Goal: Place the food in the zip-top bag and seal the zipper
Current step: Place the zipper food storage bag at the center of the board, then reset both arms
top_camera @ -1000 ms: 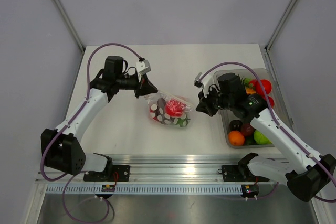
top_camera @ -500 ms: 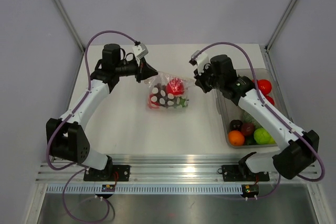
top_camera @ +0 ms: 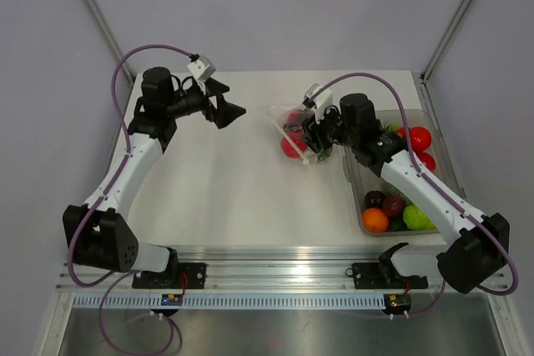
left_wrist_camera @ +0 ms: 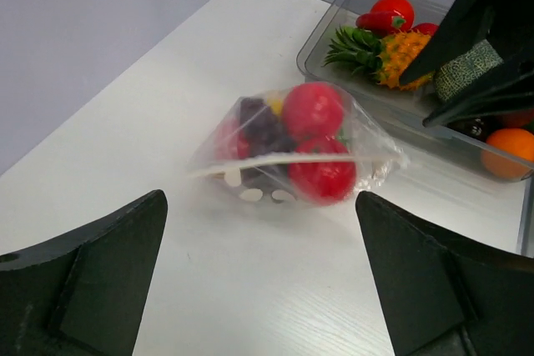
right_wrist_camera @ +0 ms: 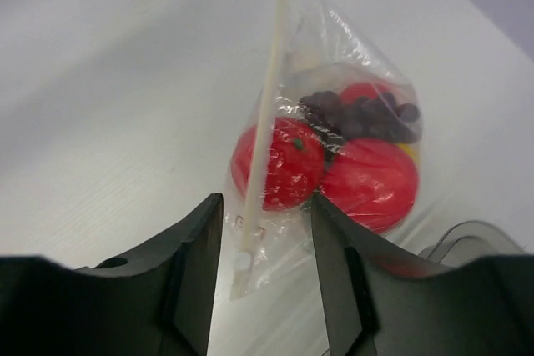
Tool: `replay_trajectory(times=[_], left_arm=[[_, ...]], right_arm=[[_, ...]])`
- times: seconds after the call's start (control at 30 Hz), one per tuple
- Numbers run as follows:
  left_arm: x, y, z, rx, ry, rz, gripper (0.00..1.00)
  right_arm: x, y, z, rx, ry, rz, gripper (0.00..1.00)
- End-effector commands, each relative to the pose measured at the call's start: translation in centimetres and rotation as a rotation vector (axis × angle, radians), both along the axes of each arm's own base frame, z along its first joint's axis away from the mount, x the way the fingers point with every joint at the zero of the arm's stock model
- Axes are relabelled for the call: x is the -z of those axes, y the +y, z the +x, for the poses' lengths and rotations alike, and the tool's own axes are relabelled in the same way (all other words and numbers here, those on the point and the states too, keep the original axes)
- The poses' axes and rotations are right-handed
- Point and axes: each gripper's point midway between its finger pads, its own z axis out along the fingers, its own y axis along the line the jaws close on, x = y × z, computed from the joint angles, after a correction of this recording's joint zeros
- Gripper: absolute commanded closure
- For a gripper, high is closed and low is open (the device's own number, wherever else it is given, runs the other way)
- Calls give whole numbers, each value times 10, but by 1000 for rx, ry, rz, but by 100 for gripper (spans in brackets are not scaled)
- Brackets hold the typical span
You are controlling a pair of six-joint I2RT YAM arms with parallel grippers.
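Observation:
The zip-top bag (top_camera: pixel 292 132) is in the air above the white table just left of the tray, holding the food (right_wrist_camera: pixel 367 172): two red round pieces and a dark grape bunch (left_wrist_camera: pixel 260 127). The zipper (right_wrist_camera: pixel 265 122) is a white strip along its top edge. My right gripper (right_wrist_camera: pixel 267 277) is open, and the zipper's end sits loose in the gap between its fingers. My left gripper (left_wrist_camera: pixel 263 289) is wide open and holds nothing. It hangs well to the left of the bag (left_wrist_camera: pixel 292 152), in the top view (top_camera: pixel 227 111).
A rigid clear tray (top_camera: pixel 357 221) along the right side holds several more toy fruits, among them a pineapple (left_wrist_camera: pixel 380 52), an orange (top_camera: pixel 375 219) and red pieces. It stands to the right of the bag, next to my right arm.
The bag has shifted right, towards the tray. My left gripper let go of it, opened wide and moved up. My right gripper's jaws have opened around the zipper end.

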Motion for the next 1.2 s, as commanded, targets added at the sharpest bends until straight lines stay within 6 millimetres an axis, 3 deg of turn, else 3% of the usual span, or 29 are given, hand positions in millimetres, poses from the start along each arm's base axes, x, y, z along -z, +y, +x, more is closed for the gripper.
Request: replay_trajectory(times=[0.0, 0.03, 0.1, 0.13, 0.17, 0.2, 0.27, 0.33, 0.4, 0.53, 0.57, 0.6, 0.77, 0.93, 1.17], left_arm=[[-21, 17, -9, -131, -53, -25, 1], [-34, 26, -12, -195, -80, -33, 1], [-31, 32, -18, -247, -37, -36, 1], [-41, 41, -23, -303, -61, -37, 1], [-40, 45, -27, -334, -24, -55, 1], [-36, 48, -32, -356, -2, -60, 1], [-37, 58, -44, -417, 8, -68, 1], [-25, 66, -51, -468, 54, -69, 1], [-16, 73, -67, -500, 88, -67, 1], [19, 101, -84, -652, 124, -27, 1], [44, 107, -86, -689, 165, -7, 1], [43, 117, -92, -749, 162, -29, 1], [91, 121, -120, -790, 322, -38, 1], [113, 124, -146, -807, 405, -46, 1], [107, 129, -152, -830, 378, -71, 1]], right_arm=[[-7, -3, -20, 4, -7, 74, 45], [-5, -12, -17, 56, -10, 59, 43], [-13, -32, -14, 191, -24, 75, 36], [-18, -39, -12, 240, -28, 87, 34], [-21, -45, -11, 311, -3, 121, 16], [-26, -65, -4, 443, -22, 124, 1], [-30, -80, -4, 569, 18, 157, 1], [-34, -95, -3, 668, 25, 146, 1], [-19, -108, -8, 760, 86, 111, 1], [2, -129, -19, 932, 163, 123, 1], [8, -132, -23, 973, 187, 145, 1], [10, -137, -26, 1006, 187, 152, 1], [32, -156, -44, 1086, 212, 114, 1], [38, -169, -56, 1120, 185, 130, 1], [37, -178, -64, 1152, 150, 188, 0]])
